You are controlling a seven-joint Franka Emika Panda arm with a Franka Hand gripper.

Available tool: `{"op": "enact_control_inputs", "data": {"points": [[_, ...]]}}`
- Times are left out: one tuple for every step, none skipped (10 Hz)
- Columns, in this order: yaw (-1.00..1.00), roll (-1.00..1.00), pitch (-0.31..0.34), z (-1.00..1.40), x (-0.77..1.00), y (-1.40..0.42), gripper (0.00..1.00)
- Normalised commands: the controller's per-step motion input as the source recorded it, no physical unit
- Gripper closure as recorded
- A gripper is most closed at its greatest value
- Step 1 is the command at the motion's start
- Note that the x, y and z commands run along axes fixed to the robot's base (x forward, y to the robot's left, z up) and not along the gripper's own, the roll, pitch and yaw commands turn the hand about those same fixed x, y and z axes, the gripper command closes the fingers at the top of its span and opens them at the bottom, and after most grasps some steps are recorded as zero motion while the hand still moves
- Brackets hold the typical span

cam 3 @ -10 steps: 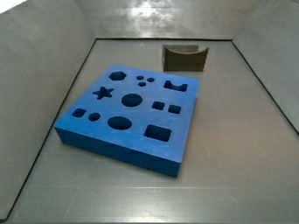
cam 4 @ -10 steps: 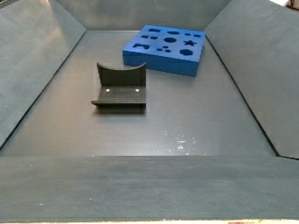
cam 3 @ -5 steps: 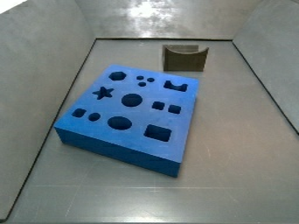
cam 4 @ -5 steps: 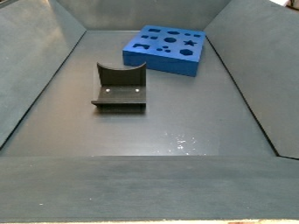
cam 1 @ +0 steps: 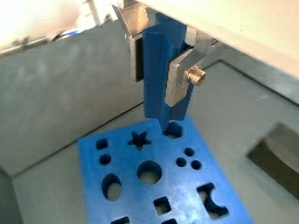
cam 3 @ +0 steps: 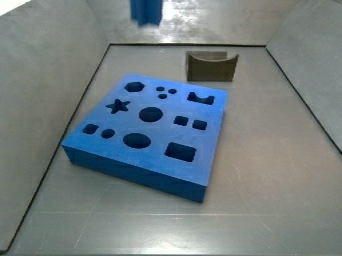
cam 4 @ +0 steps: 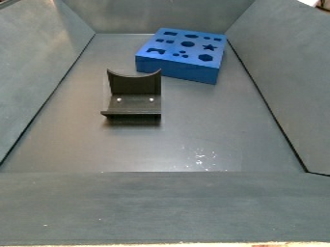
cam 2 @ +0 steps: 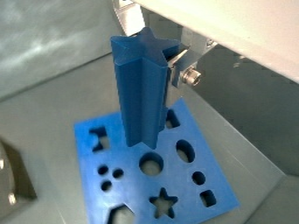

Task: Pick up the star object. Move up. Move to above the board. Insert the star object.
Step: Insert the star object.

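Observation:
My gripper [cam 1: 158, 72] is shut on the star object [cam 1: 158, 61], a tall blue star-section peg held upright between the silver fingers [cam 1: 183, 77]. It also shows in a wrist view [cam 2: 140, 87], where the gripper [cam 2: 149, 63] clamps its upper part. The peg hangs well above the board [cam 1: 176, 182], a square blue block with many cut-outs. The star hole [cam 1: 140, 138] lies beside the peg's lower end in that view. In a side view only the peg's lower end [cam 3: 144, 10] shows at the top edge, far above the board [cam 3: 120, 125]. The gripper is out of view in the side view showing the board [cam 4: 180, 72] far away.
The fixture [cam 3: 211, 66], a dark olive notched bracket, stands on the floor beyond the board; it also shows in a side view [cam 4: 133, 96]. Grey sloping bin walls [cam 3: 54, 60] enclose the floor on all sides.
The blue peg's lower end has come into view at the top edge of a side view. The board and the fixture have not moved.

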Motion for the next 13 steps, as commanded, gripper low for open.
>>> {"op": "enact_control_inputs", "data": {"points": [[0.99,-0.07,0.103,-0.74,-0.02,0.0,1.0],[0.96,-0.11,0.089,-0.75,-0.08,0.01,1.0],[0.91,-0.07,0.066,-0.77,-0.05,0.0,1.0],[0.77,-0.13,0.003,-0.82,-0.06,-0.01,1.0],[0.39,-0.25,0.014,-0.55,0.0,0.0,1.0],[0.0,0.0,0.0,0.0,0.06,0.0,1.0],[-0.6,-0.3,0.0,-0.53,0.0,0.22,1.0],[-0.74,-0.18,-0.171,-0.56,-0.41,0.02,1.0],[-0.01,-0.09,0.0,0.0,0.0,0.04,1.0],[0.0,0.0,-0.023,-0.31,-0.22,0.0,1.0],[-0.13,-0.21,-0.134,-0.77,-0.59,0.12,1.0],[0.0,-0.07,-0.023,-0.22,-0.13,0.0,1.0],[0.0,0.0,0.0,-0.11,-0.01,0.0,1.0]]}}
